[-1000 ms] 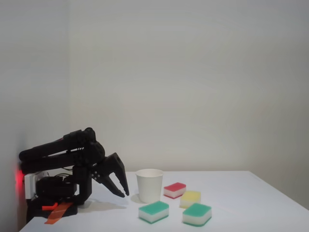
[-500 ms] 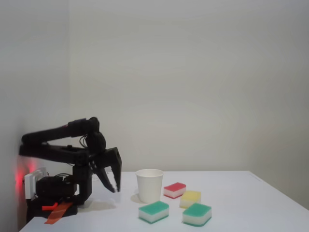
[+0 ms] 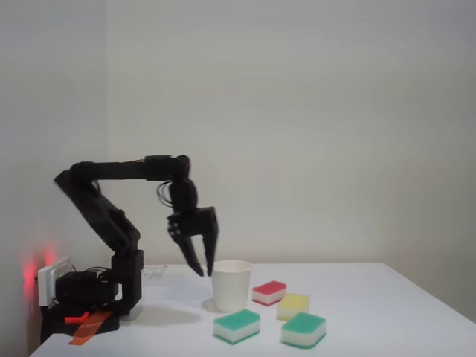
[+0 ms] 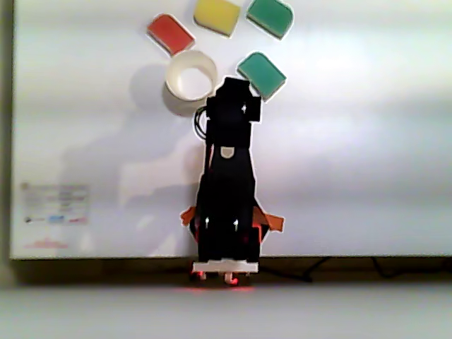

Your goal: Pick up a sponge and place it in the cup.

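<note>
Matt paper cup point(image 3: 230, 286), foam sponge point(image 3: 236, 325)

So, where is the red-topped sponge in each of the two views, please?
Fixed view: red-topped sponge low, right of centre, just right of the cup.
Other view: red-topped sponge at top, upper left of the cup.
Shared landmark: the cup, next to it in both.

The cup point(image 3: 230, 285) is showing plain white; two sponges point(image 3: 237, 325) point(image 3: 303, 329) are showing green over white (others red point(image 3: 269, 292) and pale yellow point(image 3: 293, 305)), lower centre; the arm point(image 3: 119, 216) is showing black on a white table point(image 3: 387, 312).
</note>
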You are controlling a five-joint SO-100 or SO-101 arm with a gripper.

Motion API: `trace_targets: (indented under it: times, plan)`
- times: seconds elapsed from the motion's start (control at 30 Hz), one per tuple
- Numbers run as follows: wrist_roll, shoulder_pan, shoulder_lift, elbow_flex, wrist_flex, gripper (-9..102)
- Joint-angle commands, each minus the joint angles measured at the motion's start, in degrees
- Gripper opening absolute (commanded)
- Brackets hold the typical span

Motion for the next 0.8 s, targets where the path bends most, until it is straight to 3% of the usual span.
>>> trace_targets:
  times: [0.0, 0.3, 0.53, 0.77]
  plan:
    - [0.53, 1.14, -5.01, -7.82, -0.09, 3]
    - [0.18, 4.48, -18.72, -21.27, 3.08, 3]
    - [-7.29, 10.63, -23.64, -21.71, -3.08, 3]
    - [-7.03, 12.66, -28.30, -19.25, -11.87, 8]
